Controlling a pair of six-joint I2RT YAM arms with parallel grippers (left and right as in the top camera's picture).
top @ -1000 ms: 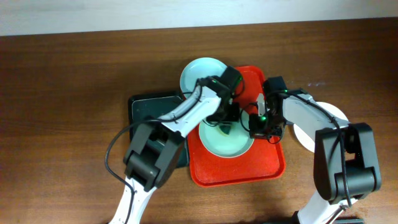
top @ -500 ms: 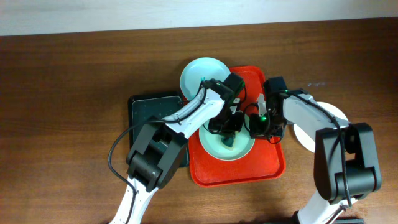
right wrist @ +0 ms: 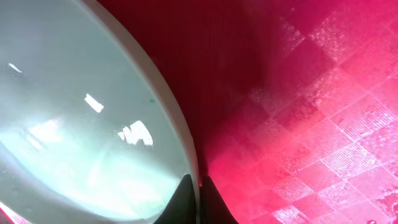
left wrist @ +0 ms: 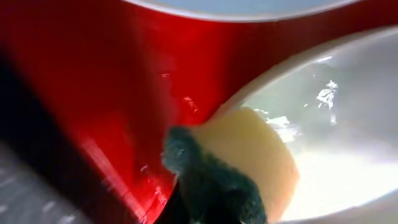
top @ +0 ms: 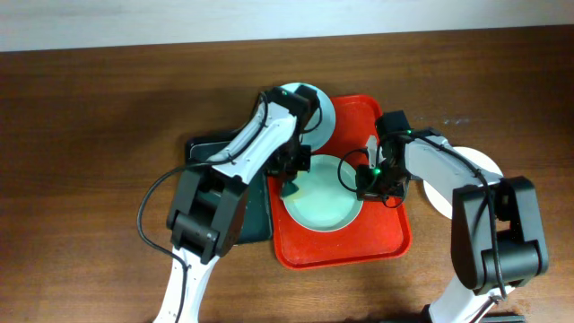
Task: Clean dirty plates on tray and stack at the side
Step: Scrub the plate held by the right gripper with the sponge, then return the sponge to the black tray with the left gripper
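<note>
Since a second ago the sponge has swept from the middle of the near plate to its left rim. The teal smear at centre no longer shows. The plate reads clean, though glare leaves some doubt. Left jaws clamped on the sponge. Right jaws together on the plate's right rim, steadying it. The plate sits mid-tray.

Judgement: wipe done, and setting down the sponge comes next, likely onto the dark board on the left. The far plate remains.
</note>
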